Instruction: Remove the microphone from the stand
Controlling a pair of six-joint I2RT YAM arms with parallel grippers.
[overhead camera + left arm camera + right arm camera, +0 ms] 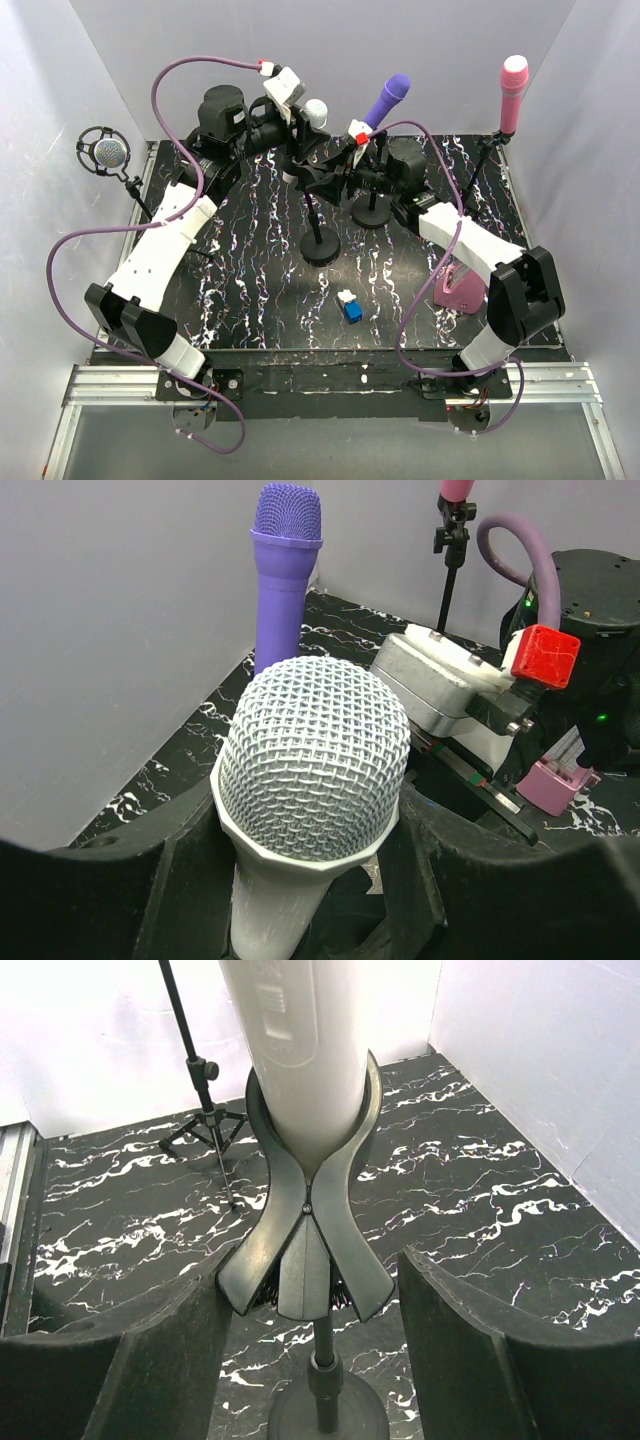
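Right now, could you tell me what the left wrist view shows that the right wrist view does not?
Only the left wrist view shows the mesh head of the white microphone, the purple microphone and a red block. Only the right wrist view shows the stand clip, its pole and round base. Both show the white microphone's body and the marbled tabletop.

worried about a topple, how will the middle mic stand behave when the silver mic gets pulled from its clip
The stand looks top-heavy, thin pole on a small round base, so it may tip if pulled sideways. Its clip hugs the silver microphone, so it probably grips, then lets go abruptly.
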